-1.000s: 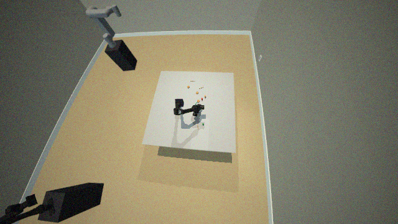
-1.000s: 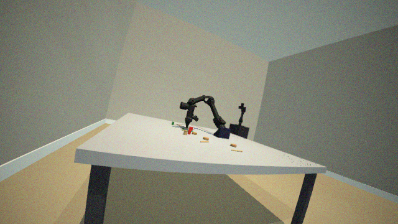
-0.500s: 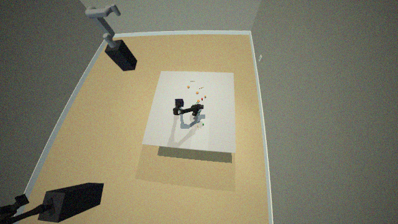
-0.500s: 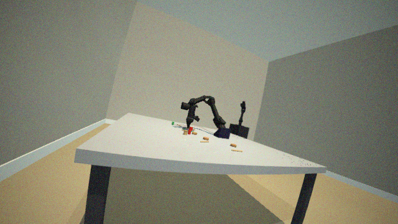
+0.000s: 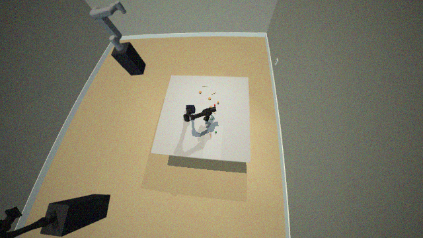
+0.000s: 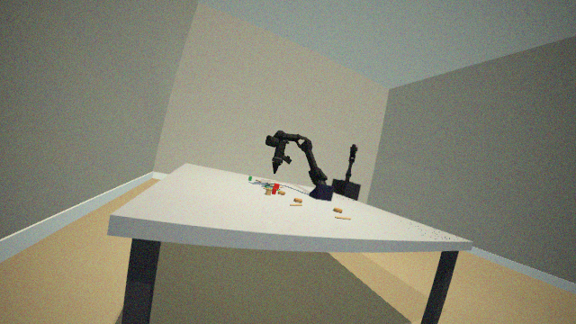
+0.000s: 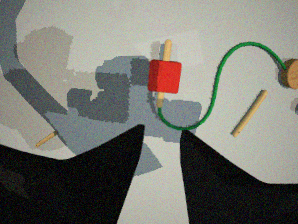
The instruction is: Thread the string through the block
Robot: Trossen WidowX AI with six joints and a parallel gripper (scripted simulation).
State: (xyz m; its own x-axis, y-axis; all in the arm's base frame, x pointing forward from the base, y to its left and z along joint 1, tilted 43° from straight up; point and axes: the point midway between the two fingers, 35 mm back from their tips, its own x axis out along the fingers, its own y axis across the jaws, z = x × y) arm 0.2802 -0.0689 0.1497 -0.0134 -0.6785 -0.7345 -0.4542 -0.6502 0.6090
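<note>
The red block point(image 7: 169, 77) point(image 6: 277, 187) point(image 5: 215, 105) stands on the table. The wooden stick point(image 7: 168, 49) lies through its hole: one end sticks out at the far side in the wrist view, and the string end point(image 7: 160, 100) sticks out at the near side. The green string point(image 7: 215, 92) curves from that near end to the round wooden button point(image 7: 292, 74) at the right edge. My gripper point(image 7: 162, 133) point(image 6: 274, 172) is partly open and empty. It hangs above the table, on the near side of the block in the wrist view. The part of the stick inside the block is hidden.
A loose stick point(image 7: 250, 113) lies right of the string, and another point(image 7: 46, 139) lies at the lower left. A small green object point(image 6: 250, 178) point(image 5: 215, 132) and several small wooden pieces, including a disc point(image 6: 298, 200) and a stick point(image 6: 343, 218), are on the table point(image 6: 202, 216).
</note>
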